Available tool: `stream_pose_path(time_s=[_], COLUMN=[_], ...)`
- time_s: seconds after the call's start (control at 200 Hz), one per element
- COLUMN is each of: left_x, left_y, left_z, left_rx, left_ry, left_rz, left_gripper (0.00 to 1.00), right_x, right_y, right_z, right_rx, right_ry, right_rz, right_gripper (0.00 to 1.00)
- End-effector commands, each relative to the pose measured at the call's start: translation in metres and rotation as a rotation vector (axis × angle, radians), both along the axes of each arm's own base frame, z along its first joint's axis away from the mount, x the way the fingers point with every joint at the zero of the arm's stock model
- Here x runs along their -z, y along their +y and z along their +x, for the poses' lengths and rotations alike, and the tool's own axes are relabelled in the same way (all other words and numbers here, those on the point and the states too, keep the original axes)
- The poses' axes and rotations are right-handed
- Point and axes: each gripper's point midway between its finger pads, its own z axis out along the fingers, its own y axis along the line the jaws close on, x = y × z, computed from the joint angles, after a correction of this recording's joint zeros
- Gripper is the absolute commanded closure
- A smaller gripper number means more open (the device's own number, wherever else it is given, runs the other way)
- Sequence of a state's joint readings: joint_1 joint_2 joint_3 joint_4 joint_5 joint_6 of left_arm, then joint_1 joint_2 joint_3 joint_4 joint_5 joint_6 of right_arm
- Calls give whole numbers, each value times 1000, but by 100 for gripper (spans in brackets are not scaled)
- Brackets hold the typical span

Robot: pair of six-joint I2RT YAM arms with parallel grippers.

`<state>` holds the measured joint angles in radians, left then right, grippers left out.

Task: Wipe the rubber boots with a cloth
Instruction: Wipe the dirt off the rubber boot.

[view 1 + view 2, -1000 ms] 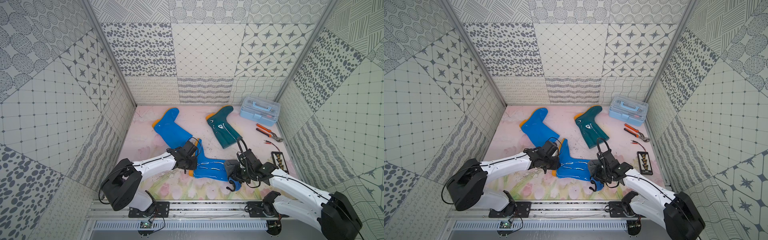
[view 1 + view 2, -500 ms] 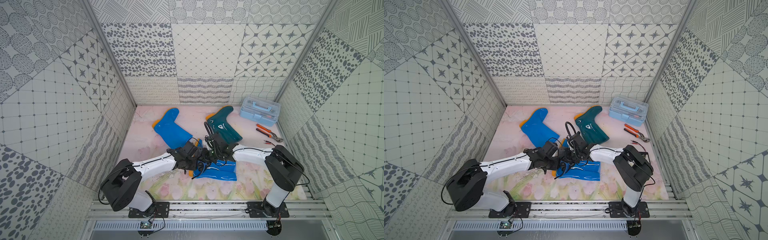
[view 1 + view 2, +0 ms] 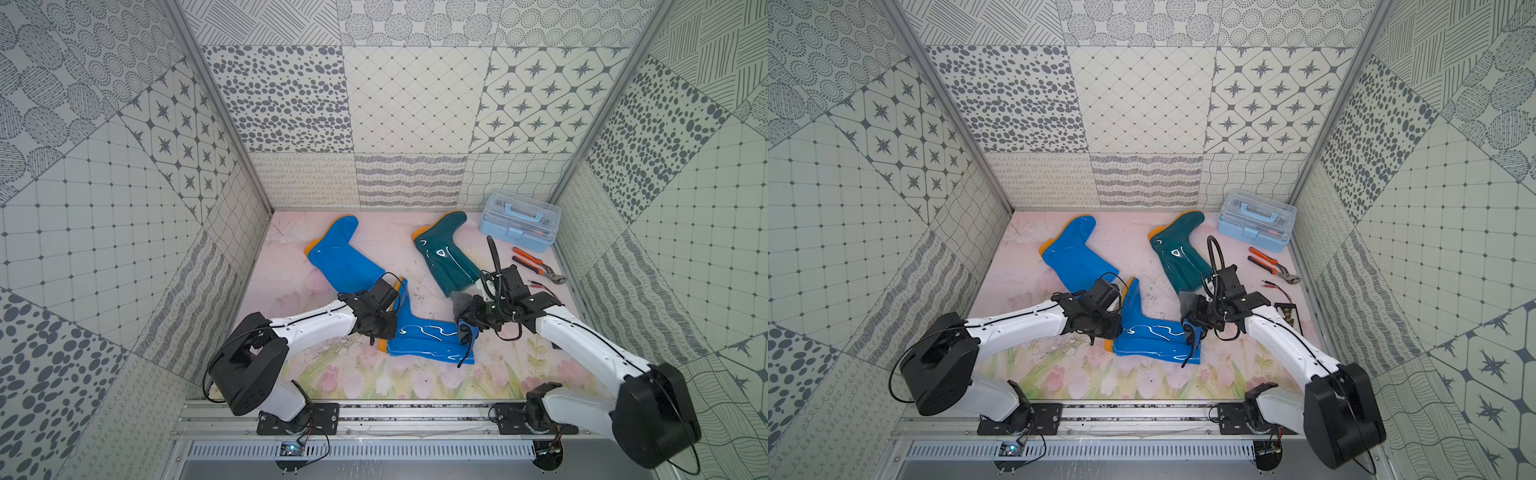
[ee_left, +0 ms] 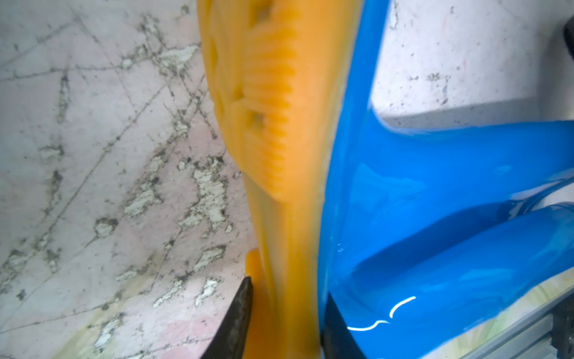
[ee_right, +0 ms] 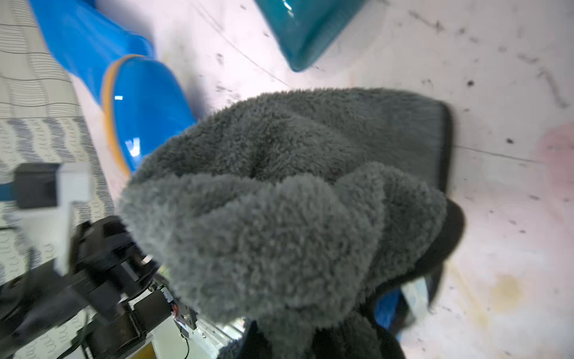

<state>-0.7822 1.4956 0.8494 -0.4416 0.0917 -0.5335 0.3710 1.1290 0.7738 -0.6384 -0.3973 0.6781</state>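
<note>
While the near blue boot [image 3: 424,338] lies on its side on the tabletop [image 3: 415,386], the left gripper [image 4: 289,292] pinches its heel, one finger against the orange sole [image 4: 279,124] and one against the blue upper. The right gripper [image 3: 471,318], pressed together on the bunched grey cloth [image 5: 295,202], holds it over that boot's open shaft end. Behind them the far blue boot [image 3: 345,257] and the teal boot [image 3: 446,257] lie flat, apart, with a toolbox [image 3: 519,226] and pliers [image 3: 536,266] on the right arm's side
</note>
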Motion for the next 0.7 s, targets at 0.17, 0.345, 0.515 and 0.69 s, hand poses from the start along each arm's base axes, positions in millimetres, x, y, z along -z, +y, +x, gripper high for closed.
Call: stream_pose_path(time_s=[0.17, 0.345, 0.515, 0.69], left_x=[-77, -118, -112, -71], left_y=[33, 51, -8, -89], left_z=[-11, -23, -49, -69], left_rx=[186, 249, 574, 905], left_ry=[-183, -328, -456, -488], left_rz=[131, 110, 105, 277], left_gripper=[25, 25, 27, 24], right_x=[-54, -23, 1, 22], right_y=[-76, -100, -120, -137], right_z=[-8, -18, -16, -12], right_rx=[165, 273, 374, 460], right_ry=[-199, -137, -93, -34], right_rz=[-260, -250, -194, -101], right_gripper=[100, 100, 100, 100])
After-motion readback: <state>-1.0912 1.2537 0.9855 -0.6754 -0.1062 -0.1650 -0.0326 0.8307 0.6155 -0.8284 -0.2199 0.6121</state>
